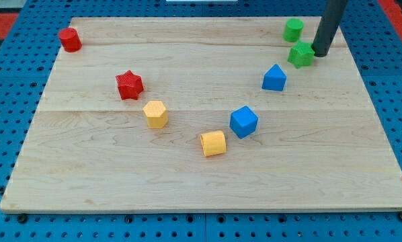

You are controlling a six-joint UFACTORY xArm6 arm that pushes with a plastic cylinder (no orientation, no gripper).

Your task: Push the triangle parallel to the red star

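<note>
The red star [129,85] lies on the wooden board at the view's left. The blue triangle-like block [274,78] lies toward the view's right, slightly higher in the view than the star. My tip [320,54] is near the view's top right, right beside the green star [300,54] on its right side. The tip is above and to the right of the blue triangle, with the green star between them.
A green round block [293,29] sits above the green star. A blue cube [243,122], a yellow rounded block [213,143] and a yellow hexagon [155,113] lie in the middle. A red round block [70,39] is at top left. The board's edge [372,87] is at the right.
</note>
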